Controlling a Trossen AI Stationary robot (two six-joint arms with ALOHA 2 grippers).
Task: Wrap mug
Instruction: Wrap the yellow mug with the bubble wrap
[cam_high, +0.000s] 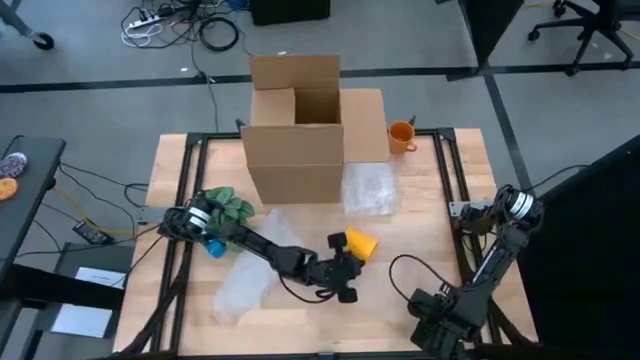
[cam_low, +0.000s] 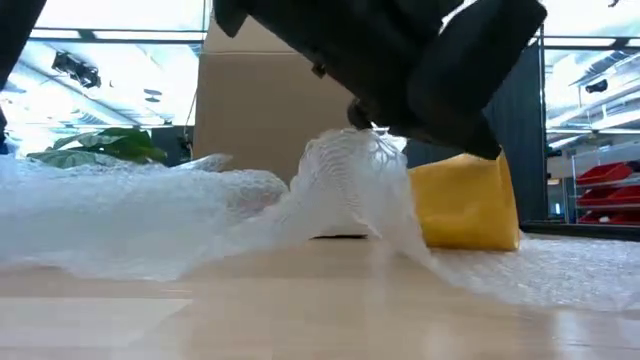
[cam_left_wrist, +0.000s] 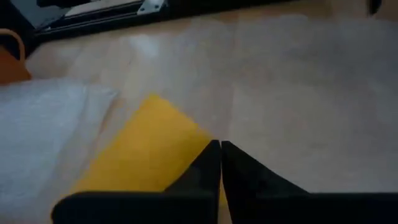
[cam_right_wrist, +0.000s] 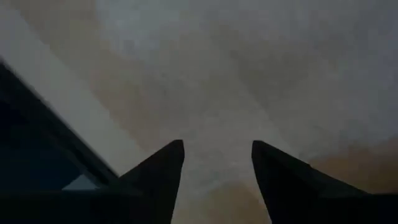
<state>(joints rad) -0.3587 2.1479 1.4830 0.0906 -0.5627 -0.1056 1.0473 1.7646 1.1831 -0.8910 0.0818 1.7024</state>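
**Left gripper closed and empty beside the yellow mug**

Looking down, we see the pale wooden table (cam_high: 440, 215) framed by black rails, and on its far half the open brown cardboard box (cam_high: 300, 140), flaps up. A clear sheet of bubble wrap (cam_high: 368, 190) lies just in front of the box's right side, and a second, crumpled clear sheet of bubble wrap (cam_high: 245, 280) spreads over the table's near left part. A bunch of green artificial leaves (cam_high: 228, 208) sits by the left arm's base. Behind the box's right corner, near the table's far edge, stands a small orange mug (cam_high: 401, 136).

The yellow mug (cam_high: 360, 243) lies on its side near the middle of the table. In the low view it rests behind a lifted ridge of the crumpled sheet.

We find the left gripper (cam_high: 345, 268) stretched out low, just beside the yellow mug; its fingers are pressed together, and the low view shows the wrap rising in front of the gripper, but they hold nothing. The right gripper (cam_right_wrist: 217, 165) waits folded at the table's near right corner, its fingers spread apart and holding nothing.
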